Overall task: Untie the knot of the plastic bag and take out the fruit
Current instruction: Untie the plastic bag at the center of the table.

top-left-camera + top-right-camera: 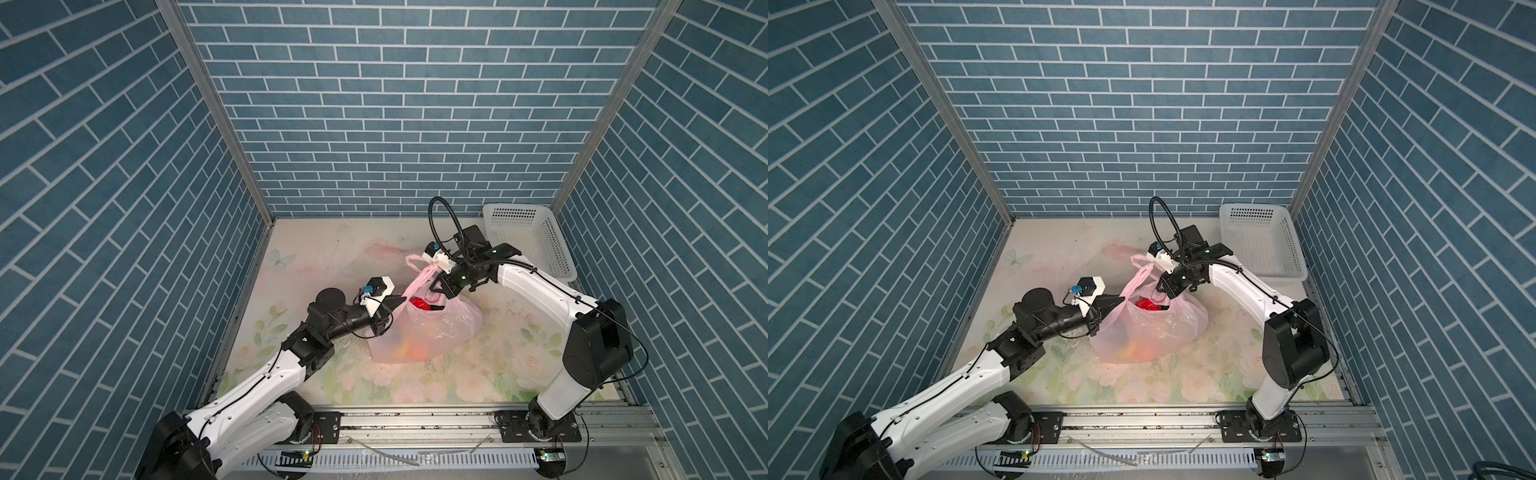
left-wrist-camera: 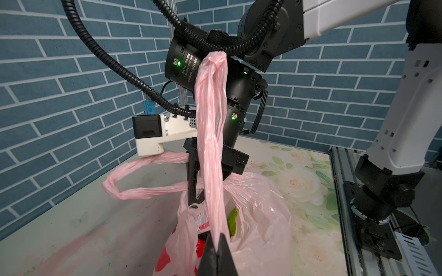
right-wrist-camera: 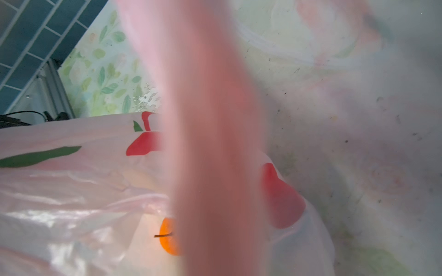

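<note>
Near: plastic bag (image 1: pixel 440 332) slumped on worktop (image 1: pixel 332 257), fruit (image 1: pixel 417 353) showing orange low inside. Left gripper (image 1: pixel 401 298) clamped tight on handle (image 2: pixel 210 119); strand runs up and away toward right arm. Just beyond, right gripper (image 1: pixel 440 293) closed at bag mouth, I judge on film by other handle (image 1: pixel 415 262). No knot I can see. Fruit sits below both grippers; right is nearer mouth. Far: basket (image 1: pixel 540 249).
</note>
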Controlling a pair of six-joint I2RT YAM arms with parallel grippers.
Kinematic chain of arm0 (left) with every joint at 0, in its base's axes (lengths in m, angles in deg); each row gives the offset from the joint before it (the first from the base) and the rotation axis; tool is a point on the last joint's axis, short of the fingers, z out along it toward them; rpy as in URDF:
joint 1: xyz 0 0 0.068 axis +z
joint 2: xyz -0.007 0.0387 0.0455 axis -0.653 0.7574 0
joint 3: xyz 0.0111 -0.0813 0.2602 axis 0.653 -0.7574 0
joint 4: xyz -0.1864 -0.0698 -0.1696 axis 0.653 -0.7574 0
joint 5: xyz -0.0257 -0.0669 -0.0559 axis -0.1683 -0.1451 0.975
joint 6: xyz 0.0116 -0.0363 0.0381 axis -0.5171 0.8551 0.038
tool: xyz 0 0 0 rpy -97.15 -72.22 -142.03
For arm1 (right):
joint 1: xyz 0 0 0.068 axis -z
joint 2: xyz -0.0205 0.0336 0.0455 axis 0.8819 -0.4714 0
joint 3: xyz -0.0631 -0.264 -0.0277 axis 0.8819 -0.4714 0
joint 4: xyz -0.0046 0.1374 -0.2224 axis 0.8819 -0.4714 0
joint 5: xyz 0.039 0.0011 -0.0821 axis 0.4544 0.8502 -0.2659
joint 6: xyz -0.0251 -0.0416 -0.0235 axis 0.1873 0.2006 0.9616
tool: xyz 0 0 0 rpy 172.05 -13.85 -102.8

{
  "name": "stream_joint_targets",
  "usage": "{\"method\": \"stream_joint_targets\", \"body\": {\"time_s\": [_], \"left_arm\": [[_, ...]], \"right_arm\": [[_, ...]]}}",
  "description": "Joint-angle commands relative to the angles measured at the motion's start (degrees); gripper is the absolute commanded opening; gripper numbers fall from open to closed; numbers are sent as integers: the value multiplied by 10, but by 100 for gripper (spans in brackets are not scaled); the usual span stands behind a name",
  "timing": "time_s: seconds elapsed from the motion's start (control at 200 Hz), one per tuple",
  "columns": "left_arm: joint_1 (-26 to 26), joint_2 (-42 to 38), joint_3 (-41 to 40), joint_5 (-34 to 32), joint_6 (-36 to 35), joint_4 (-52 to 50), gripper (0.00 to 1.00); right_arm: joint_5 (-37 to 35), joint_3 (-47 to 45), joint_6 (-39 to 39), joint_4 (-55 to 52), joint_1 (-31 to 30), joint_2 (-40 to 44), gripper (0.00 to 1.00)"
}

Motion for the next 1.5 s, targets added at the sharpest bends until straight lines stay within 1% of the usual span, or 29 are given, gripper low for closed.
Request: {"method": "stream_joint_targets", "body": {"time_s": [0.0,0.08,0.19,0.24,0.27,0.315,0.345,0.455,0.52,0.53,0.565,0.6,0.69,0.79,0.88,0.965,1.045,1.16,1.225,1.315,1.495], "left_arm": [[5,30,21,-16,-29,22,0],[17,57,38,-14,-31,41,0],[35,91,64,-14,-34,68,0],[42,106,79,-15,-38,75,7],[44,114,82,-19,-40,75,14],[47,125,105,-24,-43,75,20],[48,131,114,-31,-43,72,27],[49,142,150,-55,-27,38,67],[47,138,168,-66,-10,4,82],[45,138,170,-68,-7,1,89],[39,132,176,-82,-2,-20,96],[27,124,181,-99,-3,-45,99],[-20,108,193,-179,-17,-121,100],[-81,103,195,-274,-14,-169,100],[-133,111,194,-367,0,-176,100],[-156,133,197,-424,17,-151,100],[-164,165,210,-453,20,-118,100],[-164,220,246,-459,23,-73,100],[-164,258,282,-456,23,-69,100],[-163,306,326,-475,34,-74,100],[-164,367,382,-512,41,-61,100]], "right_arm": [[-57,20,-19,83,12,12,0],[-95,11,-48,126,35,21,0],[-141,5,-64,155,62,41,0],[-161,5,-67,156,70,50,0],[-171,5,-68,156,74,55,0],[-179,4,-71,152,81,64,0],[-179,4,-74,147,87,70,0],[-179,-1,-86,124,93,95,0],[-181,-9,-98,107,92,115,0],[-181,-10,-101,105,92,116,0],[-182,-17,-111,97,93,127,0],[-186,-25,-123,90,93,138,0],[-182,-48,-156,78,93,162,0],[-175,-79,-193,78,92,181,0],[-165,-98,-219,80,92,192,0],[-149,-116,-240,86,91,205,0],[-140,-131,-254,92,88,221,0],[-136,-154,-260,101,84,245,0],[-137,-166,-261,107,82,257,0],[-142,-179,-261,113,79,272,0],[-144,-194,-262,128,76,287,0]]}}
